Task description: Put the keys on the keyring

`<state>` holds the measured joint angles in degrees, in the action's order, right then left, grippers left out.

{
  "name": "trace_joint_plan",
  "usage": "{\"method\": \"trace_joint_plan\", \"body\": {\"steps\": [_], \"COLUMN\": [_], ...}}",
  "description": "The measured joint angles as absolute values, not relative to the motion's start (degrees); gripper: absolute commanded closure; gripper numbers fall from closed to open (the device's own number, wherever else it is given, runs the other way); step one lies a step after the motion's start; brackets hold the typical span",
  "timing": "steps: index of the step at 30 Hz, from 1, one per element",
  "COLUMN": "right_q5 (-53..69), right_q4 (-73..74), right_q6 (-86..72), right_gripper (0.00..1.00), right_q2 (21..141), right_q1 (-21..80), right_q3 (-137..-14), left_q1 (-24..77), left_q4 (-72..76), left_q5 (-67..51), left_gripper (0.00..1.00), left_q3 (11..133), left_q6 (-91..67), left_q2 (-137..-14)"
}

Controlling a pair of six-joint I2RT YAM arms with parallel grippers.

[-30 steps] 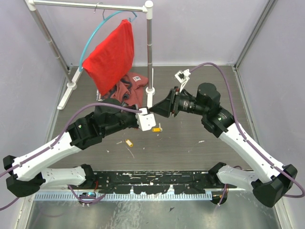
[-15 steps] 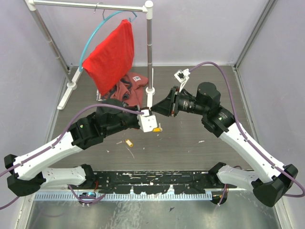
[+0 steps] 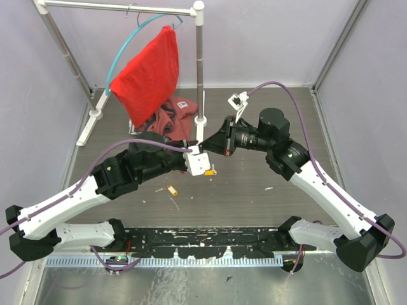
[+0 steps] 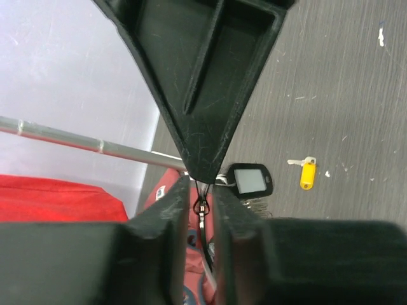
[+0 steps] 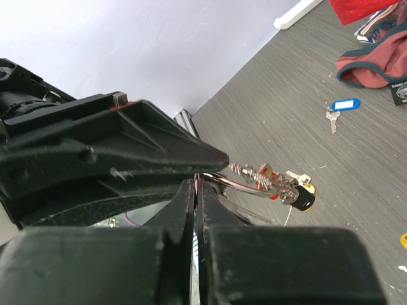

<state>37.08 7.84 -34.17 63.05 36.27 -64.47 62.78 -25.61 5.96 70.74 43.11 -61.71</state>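
The right gripper [image 5: 195, 190] is clamped shut on the keyring [image 5: 222, 183] — a cluster of keys [image 5: 280, 184] dangles from it. The left gripper [image 4: 202, 213] stands slightly apart around the wire — not pinching. 2 yellow-tagged keys lie on the table [image 4: 356, 95].

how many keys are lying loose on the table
3. One yellow-tagged key beside the left arm, a second yellow-tagged key between the two arms, a blue-tagged key by the maroon cloth. Others may hide under the arms.
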Motion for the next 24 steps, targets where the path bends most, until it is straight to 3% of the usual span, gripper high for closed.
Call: {"method": "trace_joint_plan", "body": {"steps": [2,3,4,5,10,15,21,24], "right_q5": [36.93,36.75,36.51,36.07,33.28,31.0,30.02,29.52], "right_q4": [7.94,8.21,8.38,8.71,9.37,9.39,9.04,9.04], "right_q6": [-33.93,-33.78,-33.56,-33.3,-32.18,-31.48,-31.38,-31.38], "right_gripper": [0.99,0.99,0.99,0.99,0.99,0.99,0.99,0.99], "right_q2": [63.05,63.0,62.96,62.87,61.69,59.51,58.74,58.74], "right_q1": [36.27,36.27,36.27,36.27,36.29,36.29,36.29,36.29], "right_q3": [-64.6,-64.62,-64.64,-64.66,-64.73,-64.73,-64.73,-64.73], "left_q1": [62.81,62.83,62.85,62.83,62.83,62.83,62.83,62.83], "left_q4": [-24.99,-24.34,-23.68,-23.03,-21.67,-19.22,-13.47,-10.02], "left_q5": [6.42,6.81,7.31,7.62,8.62,7.84,7.35,7.27], "left_gripper": [0.47,0.29,0.18,0.14,0.13,0.25,0.3,0.42], "left_q3": [70.72,70.67,70.46,70.11,67.61,63.48,59.46,57.6], "left_q6": [42.87,42.63,42.3,42.04,38.06,31.35,21.74,16.93], "left_q2": [-61.65,-61.52,-61.23,-60.73,-56.36,-51.2,-50.87,-51.33]}}
